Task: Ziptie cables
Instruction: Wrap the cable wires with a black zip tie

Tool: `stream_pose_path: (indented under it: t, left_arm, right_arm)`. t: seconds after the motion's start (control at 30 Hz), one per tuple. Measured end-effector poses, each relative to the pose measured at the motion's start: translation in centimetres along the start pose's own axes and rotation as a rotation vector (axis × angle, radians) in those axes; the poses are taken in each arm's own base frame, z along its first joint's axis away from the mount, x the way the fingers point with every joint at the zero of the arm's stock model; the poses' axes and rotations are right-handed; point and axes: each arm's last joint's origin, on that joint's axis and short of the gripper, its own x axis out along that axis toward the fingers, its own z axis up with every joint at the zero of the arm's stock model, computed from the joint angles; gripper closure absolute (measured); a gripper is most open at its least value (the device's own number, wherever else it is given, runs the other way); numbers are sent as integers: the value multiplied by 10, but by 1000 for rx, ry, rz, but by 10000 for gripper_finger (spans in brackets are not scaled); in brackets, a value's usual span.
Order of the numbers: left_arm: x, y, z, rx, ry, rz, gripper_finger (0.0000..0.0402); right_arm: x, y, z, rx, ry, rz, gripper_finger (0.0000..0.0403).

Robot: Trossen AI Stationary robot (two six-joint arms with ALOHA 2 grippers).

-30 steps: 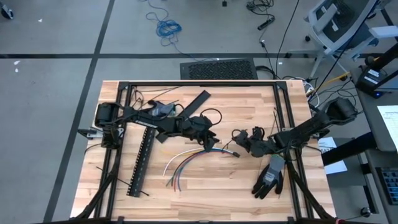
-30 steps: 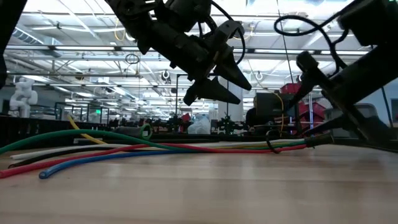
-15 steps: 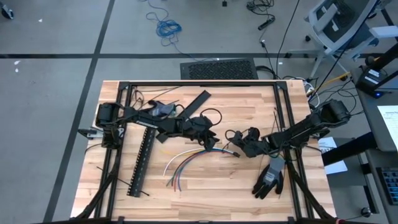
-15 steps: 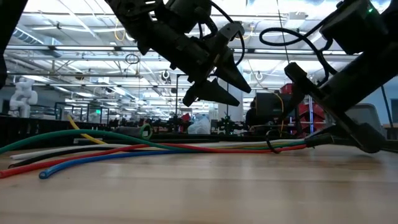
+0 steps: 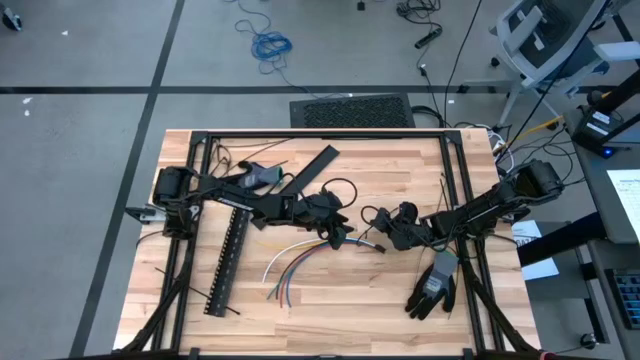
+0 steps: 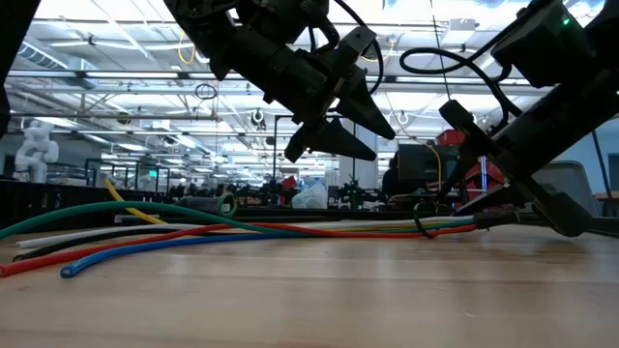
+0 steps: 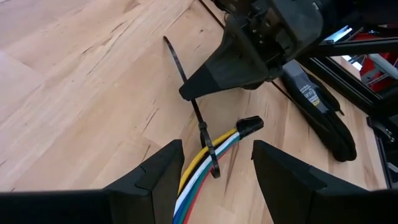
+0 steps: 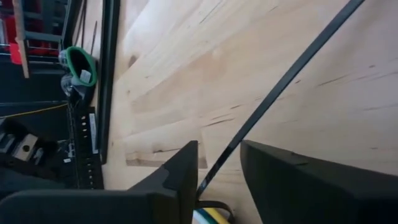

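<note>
Lying loose on the table (image 5: 400,290) — cables (image 5: 300,262), zip tie (image 7: 193,106) looped round.

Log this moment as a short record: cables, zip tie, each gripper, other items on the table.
cables: cables flat on the table, bundled near the dark connector
zip tie: zip tie looped around the bundle, tail running toward the right gripper
left gripper: left gripper open, hovering above the bundle
right gripper: right gripper astride the tie's tail, fingers apart
other: black glove, perforated black strip
</note>
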Motion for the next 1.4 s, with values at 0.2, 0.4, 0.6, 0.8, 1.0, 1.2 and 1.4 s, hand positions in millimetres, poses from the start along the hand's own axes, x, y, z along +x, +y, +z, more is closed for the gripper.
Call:
stream_pose_path:
  t: [0.2, 0.4, 0.6, 0.8, 1.0, 1.2, 1.4]
  left_arm:
    - [0, 0, 0, 0, -1, 3, 206]
    - [0, 4, 2, 22, -9, 17, 206]
    - [1, 21, 13, 21, -8, 19, 206]
    - [0, 34, 27, -27, -24, -89, 206]
    - [55, 70, 17, -297, 165, -228, 206]
    - [104, 65, 38, -453, 232, -380, 206]
    - [128, 62, 51, -441, 281, -346, 206]
  right_arm:
    - [0, -1, 1, -25, -3, -12, 311]
    - [-13, 2, -11, -211, 138, 23, 300]
    - [-53, 0, -11, -422, 216, 40, 261]
    - [-88, 1, 4, -430, 194, 113, 239]
    - [-107, 5, 19, -383, 101, 211, 236]
    - [-113, 8, 22, -392, 132, 246, 236]
    - [-117, 6, 19, -416, 167, 255, 236]
